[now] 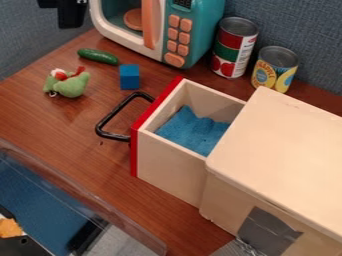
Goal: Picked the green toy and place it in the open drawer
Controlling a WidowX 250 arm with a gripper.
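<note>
In the camera view, the black pincer (71,16) hung at the upper left; whether it was released or clenched, I could not tell. The green plush toy (70,86) lay on the brown wooden worktop (47,117), near 1 blue cube (129,77), outside the open, red-fronted wooden drawer (167,170).

on the brown wood table (40,115), below the gripper (69,14) as i see it, there's a cucumber (97,56), then a green toy (70,85); below and right, a blue block (129,76); beside it, a microwave (194,30); well right, two cans (234,47); lower right, a drawer box (280,145).
</note>
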